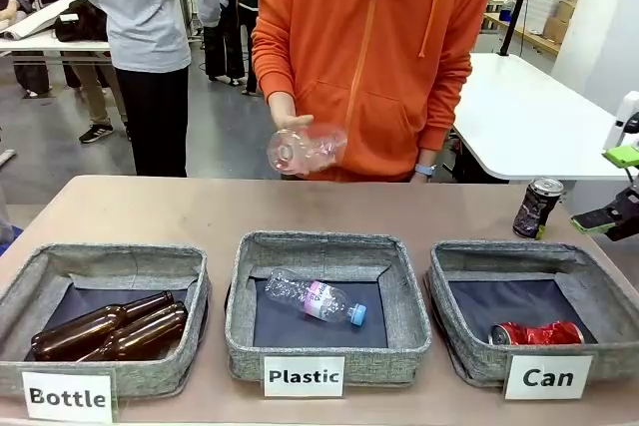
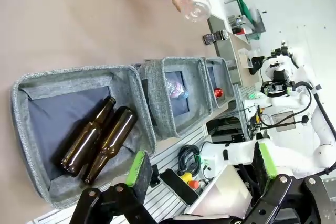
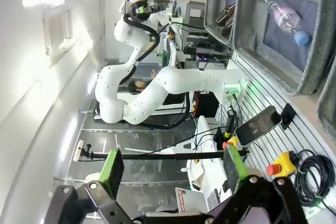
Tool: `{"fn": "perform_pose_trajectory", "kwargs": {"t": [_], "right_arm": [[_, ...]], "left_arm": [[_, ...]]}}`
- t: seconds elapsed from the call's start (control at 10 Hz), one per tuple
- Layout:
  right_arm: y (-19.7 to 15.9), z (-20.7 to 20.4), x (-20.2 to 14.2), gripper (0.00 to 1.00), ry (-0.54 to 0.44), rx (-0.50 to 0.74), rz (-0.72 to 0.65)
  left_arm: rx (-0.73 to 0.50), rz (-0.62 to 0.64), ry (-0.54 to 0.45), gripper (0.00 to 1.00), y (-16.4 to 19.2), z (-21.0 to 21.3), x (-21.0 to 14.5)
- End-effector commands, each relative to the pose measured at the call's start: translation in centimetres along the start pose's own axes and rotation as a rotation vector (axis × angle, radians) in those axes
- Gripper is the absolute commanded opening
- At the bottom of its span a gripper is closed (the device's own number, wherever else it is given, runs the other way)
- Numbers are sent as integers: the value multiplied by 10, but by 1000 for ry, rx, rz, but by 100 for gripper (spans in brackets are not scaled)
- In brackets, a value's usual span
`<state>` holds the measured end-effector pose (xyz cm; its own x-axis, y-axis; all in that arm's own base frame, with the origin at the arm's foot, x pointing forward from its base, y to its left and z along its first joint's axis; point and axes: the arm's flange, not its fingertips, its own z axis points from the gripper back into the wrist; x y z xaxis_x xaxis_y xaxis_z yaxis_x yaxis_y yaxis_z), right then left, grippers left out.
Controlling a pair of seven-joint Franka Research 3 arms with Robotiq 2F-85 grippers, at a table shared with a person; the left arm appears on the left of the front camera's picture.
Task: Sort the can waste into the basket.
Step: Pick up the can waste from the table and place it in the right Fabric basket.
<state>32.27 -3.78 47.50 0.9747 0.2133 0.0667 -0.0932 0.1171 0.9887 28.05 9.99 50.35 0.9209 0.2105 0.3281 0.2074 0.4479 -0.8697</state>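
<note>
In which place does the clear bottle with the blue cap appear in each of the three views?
Front view: the clear bottle lies lower centre, in the middle basket.
Left wrist view: it sits near the centre, in the same basket.
Right wrist view: it is top right, blue cap lowest.
Shared landmark: the brown bottles in the next basket.

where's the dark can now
Front view, right side: the dark printed metal can stands on the table just behind the grey woven basket labelled Can.
</note>
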Motion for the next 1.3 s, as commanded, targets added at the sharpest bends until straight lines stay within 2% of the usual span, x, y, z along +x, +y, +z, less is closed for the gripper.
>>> {"fn": "perform_pose_trajectory", "kwargs": {"t": [0.0, 0.4, 0.5, 0.7, 0.9, 1.0, 1.1, 1.2], "right_arm": [[3, 1, 0, 100, -10, -10, 8], [0, 0, 0, 100, -1, 0, 0], [-12, 28, 0, 100, -156, -195, 115], [-36, 93, -14, 100, -404, -424, 296], [-70, 149, -35, 100, -608, -626, 262], [-83, 171, -49, 100, -690, -675, 238], [-81, 174, -61, 100, -715, -634, 148], [-65, 176, -52, 100, -598, -607, 275]], "left_arm": [[-13, 5, -9, 100, -3, 2, 1], [-13, 5, -9, 100, -3, 2, 1], [-13, 5, -9, 100, -3, 2, 1], [-13, 5, -9, 100, -3, 2, 1], [-13, 5, -9, 100, -3, 2, 1], [-13, 5, -9, 100, -3, 2, 1], [-13, 5, -9, 100, -3, 2, 1], [-13, 5, -9, 100, -3, 2, 1]]}}
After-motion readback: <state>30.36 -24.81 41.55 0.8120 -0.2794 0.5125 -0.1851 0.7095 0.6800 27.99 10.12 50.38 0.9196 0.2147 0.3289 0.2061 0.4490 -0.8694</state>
